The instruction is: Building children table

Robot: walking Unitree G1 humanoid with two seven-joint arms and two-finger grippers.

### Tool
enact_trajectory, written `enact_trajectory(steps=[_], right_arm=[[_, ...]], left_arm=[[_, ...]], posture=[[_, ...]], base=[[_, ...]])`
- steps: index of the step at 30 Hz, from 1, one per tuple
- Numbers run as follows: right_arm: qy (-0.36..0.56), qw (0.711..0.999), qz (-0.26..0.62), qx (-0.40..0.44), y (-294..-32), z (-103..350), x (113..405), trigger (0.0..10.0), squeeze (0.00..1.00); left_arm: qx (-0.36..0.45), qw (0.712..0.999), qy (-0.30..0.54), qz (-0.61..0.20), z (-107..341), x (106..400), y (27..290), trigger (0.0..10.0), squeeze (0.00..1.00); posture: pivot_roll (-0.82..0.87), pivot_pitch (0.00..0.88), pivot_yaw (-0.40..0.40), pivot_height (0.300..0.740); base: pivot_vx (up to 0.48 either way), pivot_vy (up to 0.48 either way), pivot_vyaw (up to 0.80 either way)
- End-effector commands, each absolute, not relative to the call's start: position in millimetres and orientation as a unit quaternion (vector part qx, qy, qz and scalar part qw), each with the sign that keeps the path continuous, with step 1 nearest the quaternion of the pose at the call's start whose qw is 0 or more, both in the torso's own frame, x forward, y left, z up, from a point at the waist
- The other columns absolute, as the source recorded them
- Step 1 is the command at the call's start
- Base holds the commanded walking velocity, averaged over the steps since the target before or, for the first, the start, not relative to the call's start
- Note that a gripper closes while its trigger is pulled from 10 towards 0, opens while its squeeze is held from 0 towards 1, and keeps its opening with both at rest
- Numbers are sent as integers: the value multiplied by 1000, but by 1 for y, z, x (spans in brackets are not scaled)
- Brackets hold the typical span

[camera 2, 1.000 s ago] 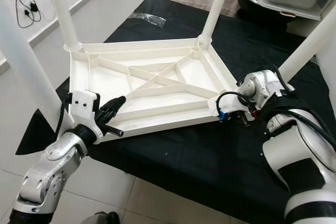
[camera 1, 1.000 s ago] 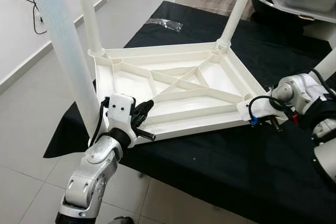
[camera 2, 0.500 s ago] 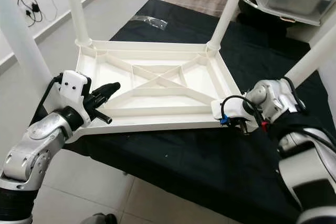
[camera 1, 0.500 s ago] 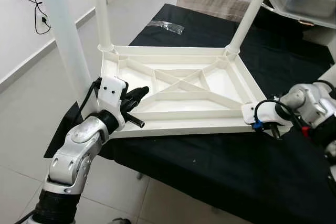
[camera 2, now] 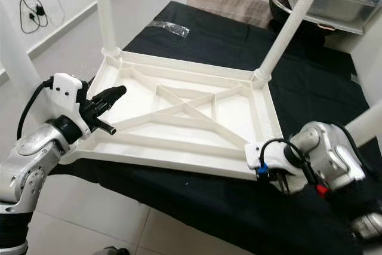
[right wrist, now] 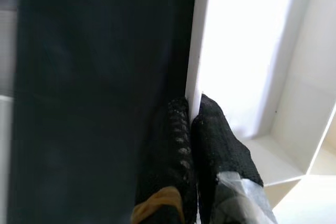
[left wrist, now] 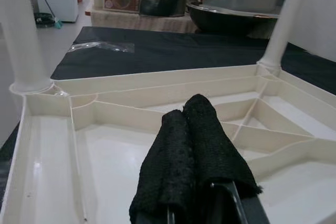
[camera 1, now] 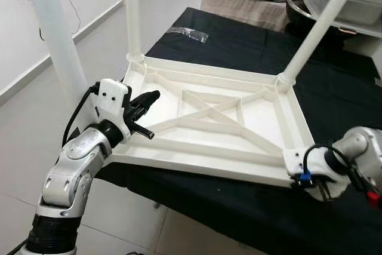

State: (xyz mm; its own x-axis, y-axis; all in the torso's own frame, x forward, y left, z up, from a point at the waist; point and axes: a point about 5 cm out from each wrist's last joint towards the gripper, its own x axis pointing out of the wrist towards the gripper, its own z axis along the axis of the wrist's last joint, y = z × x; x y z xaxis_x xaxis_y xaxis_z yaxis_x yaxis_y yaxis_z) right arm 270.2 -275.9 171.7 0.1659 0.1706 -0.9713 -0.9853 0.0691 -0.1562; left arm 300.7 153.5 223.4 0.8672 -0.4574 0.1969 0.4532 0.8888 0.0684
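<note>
Head views: a white children's table (camera 1: 215, 117) lies upside down on a black cloth (camera 1: 239, 46), legs up. The left gripper (camera 1: 146, 98) hovers over its near-left corner; the right gripper (camera 2: 280, 178) sits at the near-right corner. Left wrist view: its fingers (left wrist: 197, 145) are pressed together, holding nothing. Right wrist view — dim — its fingers (right wrist: 210, 129) seem to pinch the table's rim.

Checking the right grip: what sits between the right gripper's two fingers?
The tabletop's thin white rim, pinched between the right gripper's fingers, in the right wrist view.
</note>
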Motion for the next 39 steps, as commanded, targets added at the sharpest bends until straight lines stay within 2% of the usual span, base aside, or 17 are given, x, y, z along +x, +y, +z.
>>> enact_trajectory(steps=[1,6,9,10,12,13,14,15,16,17,18,19,20,26,28,34,39], right_arm=[[476,562,521,-431,-272,145,248,0,0],[460,580,537,-405,-257,145,241,0,0],[430,616,541,-377,-237,147,237,0,0],[430,616,541,-377,-237,147,237,0,0],[376,656,536,-375,-217,147,246,0,0],[334,709,504,-362,-198,149,257,1255,0],[309,743,480,-349,-186,151,265,1255,0],[288,788,439,-322,-176,154,276,10000,0],[288,788,439,-322,-176,154,276,10000,0],[278,813,413,-302,-170,156,282,10000,0],[278,813,413,-302,-170,156,282,10000,0],[256,837,396,-278,-165,160,288,10000,0],[250,844,394,-266,-165,162,289,10000,1000],[218,864,373,-258,-173,177,293,10000,1000],[204,860,381,-272,-180,184,291,10000,1000],[176,849,427,-258,-174,191,278,10000,1000],[135,841,494,-176,-162,197,259,10000,1000]], left_arm=[[6,966,-110,-235,225,301,157,10000,0],[4,964,-111,-242,225,301,155,10000,0],[6,963,-112,-247,226,303,157,10000,0],[6,963,-112,-247,226,303,157,10000,0],[9,962,-114,-250,228,305,159,10000,0],[15,960,-114,-255,229,307,160,10000,0],[19,959,-115,-259,230,309,160,10000,0],[24,958,-116,-261,232,311,160,10000,0],[24,958,-116,-261,232,311,160,10000,0],[27,957,-117,-263,233,312,161,10000,0],[27,957,-117,-263,233,312,161,10000,0],[28,957,-119,-265,234,314,160,10000,0],[28,956,-119,-266,235,315,159,10000,0],[24,954,-119,-275,233,313,153,10000,0],[15,952,-120,-281,232,312,148,10000,0],[-1,947,-120,-299,229,308,137,10000,0],[-30,943,-99,-317,212,296,121,10000,0]], posture=[[-40,162,-107,740],[-51,160,-103,740],[-57,158,-95,740],[-57,158,-95,740],[-67,158,-91,740],[-76,157,-87,740],[-76,157,-87,740],[-74,158,-82,740],[-74,158,-82,740],[-74,158,-82,740],[-74,158,-82,740],[-75,157,-81,740],[-75,158,-74,740],[-84,158,-71,740],[-85,158,-69,740],[-82,157,-65,740],[-79,155,-55,740]], base=[[0,0,0],[0,0,0],[0,0,0],[0,0,0],[0,0,0],[0,0,0],[0,0,0],[0,0,0],[0,0,0],[0,0,0],[0,0,0],[0,0,0],[0,0,0],[0,0,0],[0,0,0],[0,0,0],[0,0,0]])
